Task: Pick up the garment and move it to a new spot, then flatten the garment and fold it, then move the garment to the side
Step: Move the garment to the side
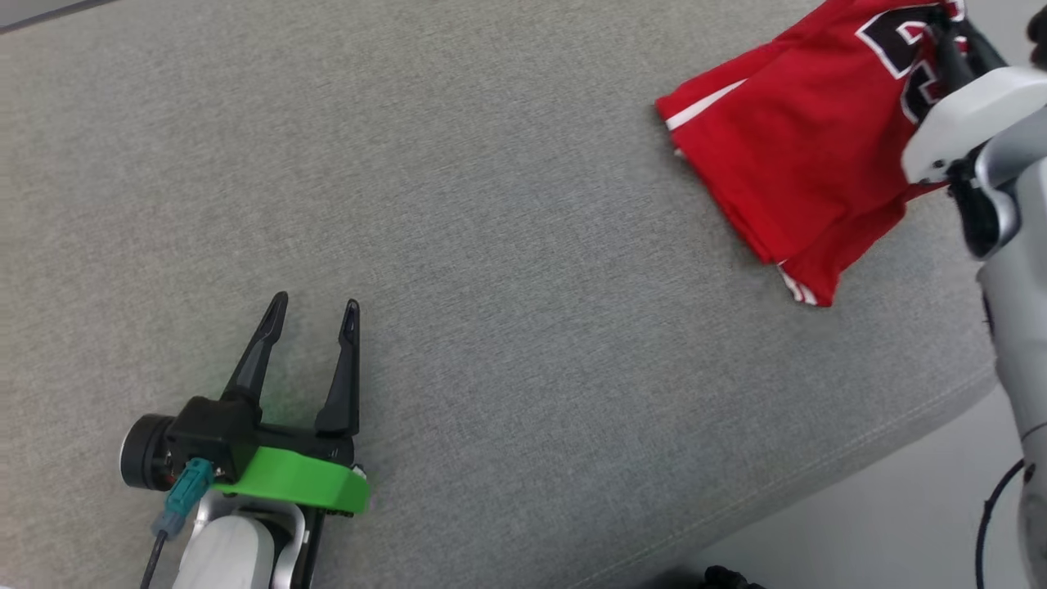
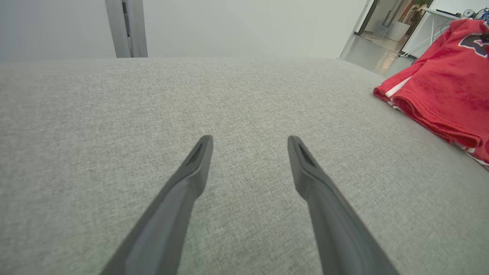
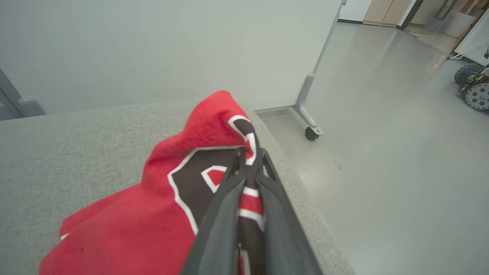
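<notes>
Two hands divide the work: the right hand point(image 3: 252, 152) is clamped narrow on a raised fold of the red garment point(image 1: 785, 147), which lies near the right edge of the grey cushion point(image 1: 491, 204), probably to carry it aside. The left hand point(image 1: 316, 301) hovers wide and empty, well apart. The right wrist view shows cloth between the fingers, which the head view half hides behind the pale forearm point(image 1: 973, 106).

Bright, soft even light, barely any shadows; wrist views bend at the edges, bit of glare on the far floor point(image 2: 376, 57)
</notes>
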Controlling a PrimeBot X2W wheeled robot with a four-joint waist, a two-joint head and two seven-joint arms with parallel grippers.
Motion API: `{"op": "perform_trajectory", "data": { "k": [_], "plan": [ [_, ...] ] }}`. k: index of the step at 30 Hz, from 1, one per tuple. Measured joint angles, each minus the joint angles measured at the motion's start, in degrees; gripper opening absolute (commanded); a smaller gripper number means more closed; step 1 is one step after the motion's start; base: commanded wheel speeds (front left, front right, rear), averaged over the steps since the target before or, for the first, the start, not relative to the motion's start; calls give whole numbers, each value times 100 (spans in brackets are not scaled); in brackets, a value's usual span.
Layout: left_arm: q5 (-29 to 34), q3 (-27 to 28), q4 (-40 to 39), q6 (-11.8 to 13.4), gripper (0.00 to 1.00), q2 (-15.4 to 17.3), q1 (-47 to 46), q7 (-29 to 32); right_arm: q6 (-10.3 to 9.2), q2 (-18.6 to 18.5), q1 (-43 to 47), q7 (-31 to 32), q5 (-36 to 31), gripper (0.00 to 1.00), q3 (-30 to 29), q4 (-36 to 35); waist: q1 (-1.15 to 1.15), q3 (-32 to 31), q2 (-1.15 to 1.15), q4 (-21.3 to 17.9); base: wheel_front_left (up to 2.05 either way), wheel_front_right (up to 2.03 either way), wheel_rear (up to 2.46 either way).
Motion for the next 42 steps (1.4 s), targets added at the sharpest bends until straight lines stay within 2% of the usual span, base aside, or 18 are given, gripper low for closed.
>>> {"op": "perform_trajectory", "data": {
  "k": [6,7,8,12,15,25,35,42],
  "plan": [
    [-7,-21,-97,32,100,4,-65,-9,0,-533,-194,-230,-86,0,-553,677,0,112,0,310,0,0,0],
    [-9,-20,-98,34,100,5,-69,-11,0,-586,-193,-321,-179,12,-649,777,0,129,0,357,0,0,0],
    [-11,-20,-97,36,100,7,-69,-14,0,-620,-190,-412,-264,100,-695,842,0,141,0,392,0,0,0],
    [-26,-37,-70,40,100,3,-69,-35,0,-670,-165,-690,-533,100,-936,1073,0,161,0,527,0,0,0],
    [-43,-42,-30,52,100,-16,-69,-51,0,-552,-139,-817,-687,100,-929,1110,0,99,0,591,0,0,0],
    [-153,1,156,64,100,-140,-59,-82,0,-187,116,-915,-877,100,-338,827,0,-342,0,748,0,0,0],
    [-319,324,458,37,100,-346,116,-93,0,327,1295,-921,-847,100,-35,-135,0,-1066,0,1027,0,0,0],
    [-357,558,690,48,100,-450,554,-101,0,800,2456,-921,-962,100,-281,-937,-1,-1622,0,1292,0,0,0]
  ]
}}
